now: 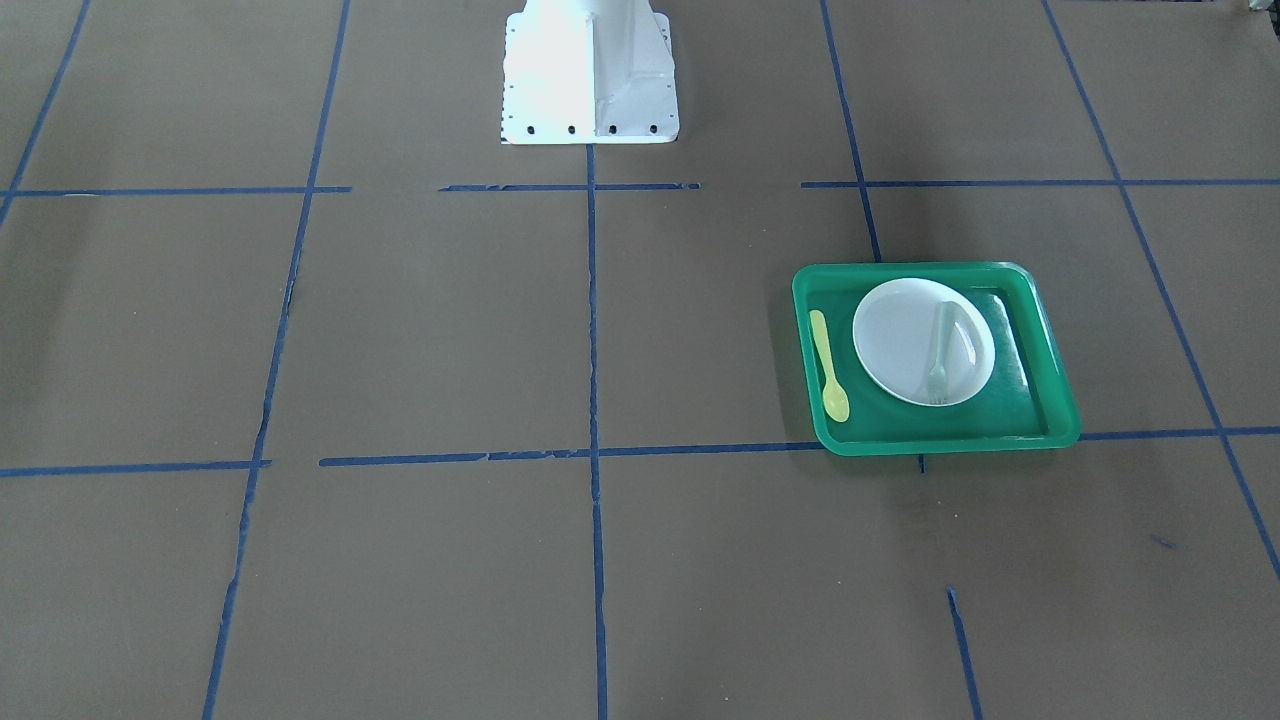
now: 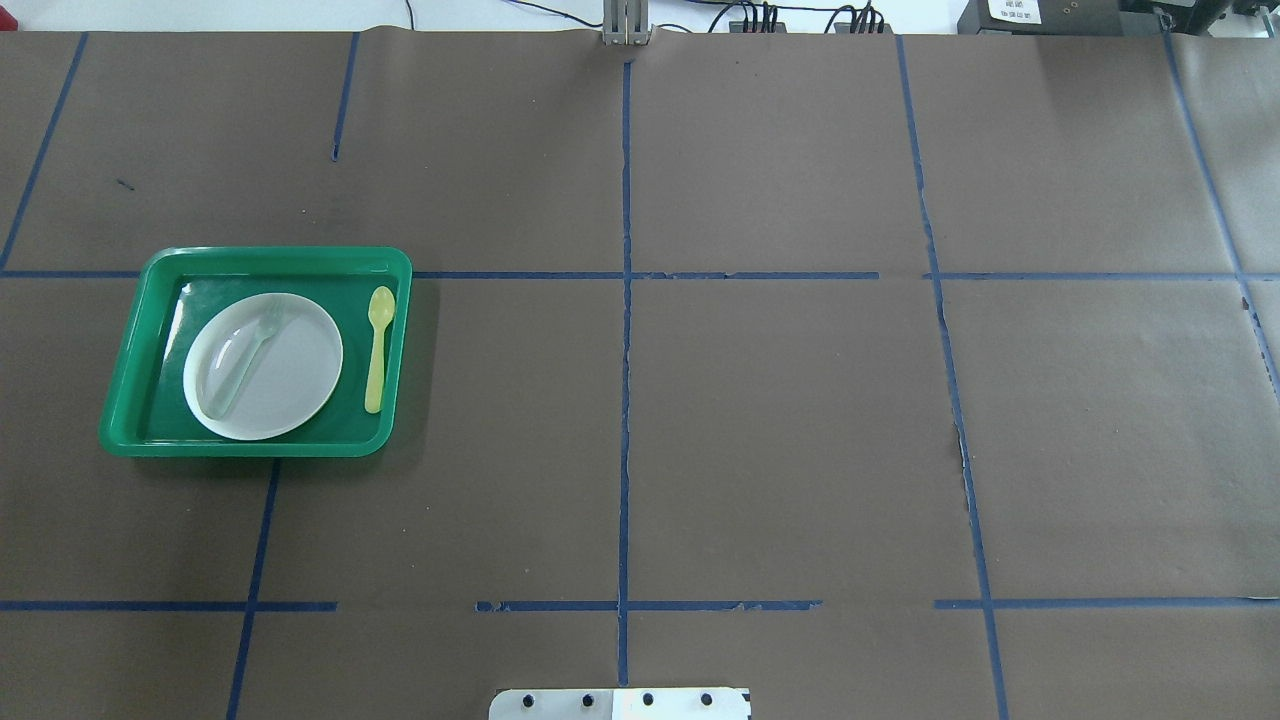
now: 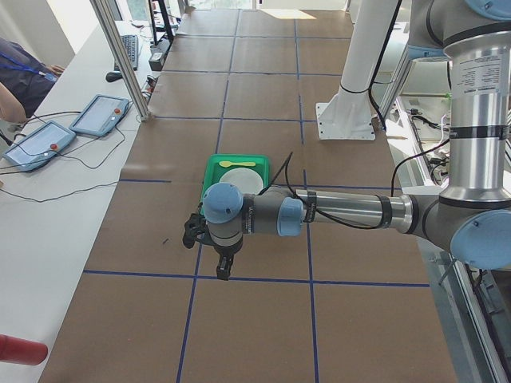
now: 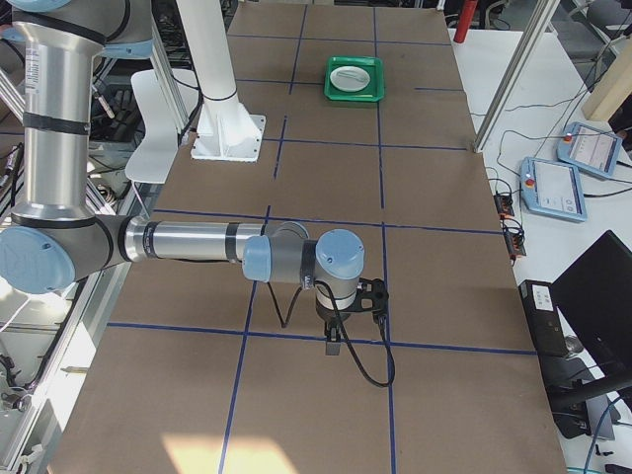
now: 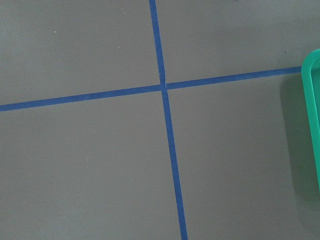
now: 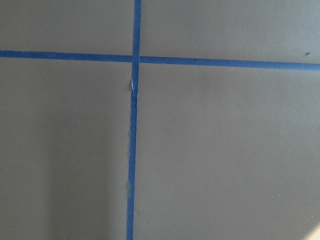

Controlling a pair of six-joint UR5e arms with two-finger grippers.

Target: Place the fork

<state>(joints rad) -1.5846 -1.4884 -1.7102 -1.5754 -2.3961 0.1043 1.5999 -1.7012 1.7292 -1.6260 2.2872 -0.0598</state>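
Note:
The pale translucent fork (image 1: 938, 355) lies across the white plate (image 1: 905, 345) inside the green tray (image 1: 940, 440). In the overhead view the fork (image 2: 245, 360) rests on the plate (image 2: 290, 370) with its tines toward the far side, in the tray (image 2: 250, 448) at the table's left. My left gripper (image 3: 192, 233) hovers above the table beside the tray, and only the exterior left view shows it. My right gripper (image 4: 373, 296) hovers far from the tray, at the table's other end. I cannot tell whether either is open or shut.
A yellow spoon (image 2: 377, 350) lies in the tray next to the plate. The tray's rim (image 5: 312, 115) shows at the right edge of the left wrist view. Blue tape lines cross the brown table. The robot's white base (image 1: 590, 75) stands at the table's edge.

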